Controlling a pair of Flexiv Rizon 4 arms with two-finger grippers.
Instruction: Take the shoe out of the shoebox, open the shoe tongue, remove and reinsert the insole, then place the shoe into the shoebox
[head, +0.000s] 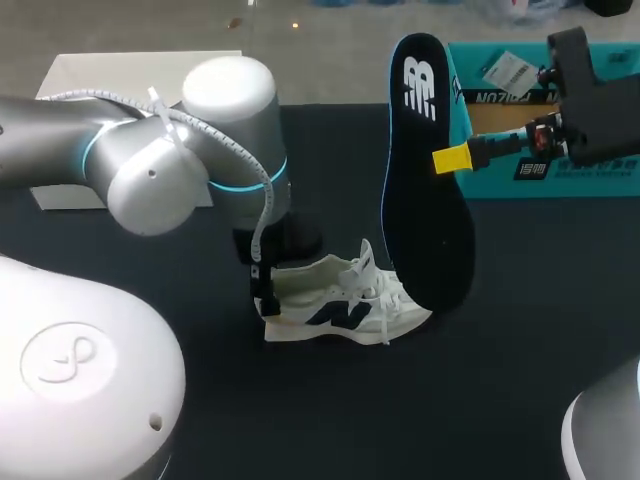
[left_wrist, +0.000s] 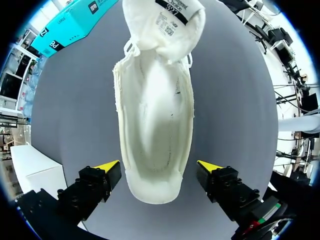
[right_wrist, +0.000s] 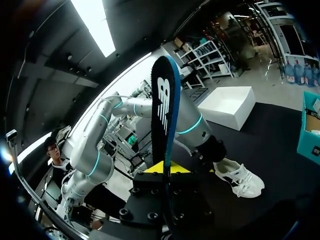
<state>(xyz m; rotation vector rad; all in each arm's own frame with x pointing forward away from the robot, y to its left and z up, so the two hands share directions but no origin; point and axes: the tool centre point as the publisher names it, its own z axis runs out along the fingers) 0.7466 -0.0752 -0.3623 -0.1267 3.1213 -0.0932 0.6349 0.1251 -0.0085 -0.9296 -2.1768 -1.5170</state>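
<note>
A white shoe (head: 340, 300) with a dark side logo lies on the black table, toe toward the right. In the left wrist view the shoe (left_wrist: 157, 115) is seen from above, tongue pulled forward and its inside bare. My left gripper (left_wrist: 159, 170) stands open over the heel, one yellow-tipped finger on each side, not touching. My right gripper (head: 452, 159) is shut on a black insole (head: 420, 170) with a blue edge, held upright above the shoe's toe. The same insole (right_wrist: 164, 125) rises from between my right gripper's (right_wrist: 167, 169) yellow tips. The teal shoebox (head: 545, 120) stands at the back right.
A white box lid (head: 95, 75) lies at the back left, partly behind my left arm. The shoebox (left_wrist: 65, 25) also shows beyond the shoe in the left wrist view. Bare black table lies in front of the shoe.
</note>
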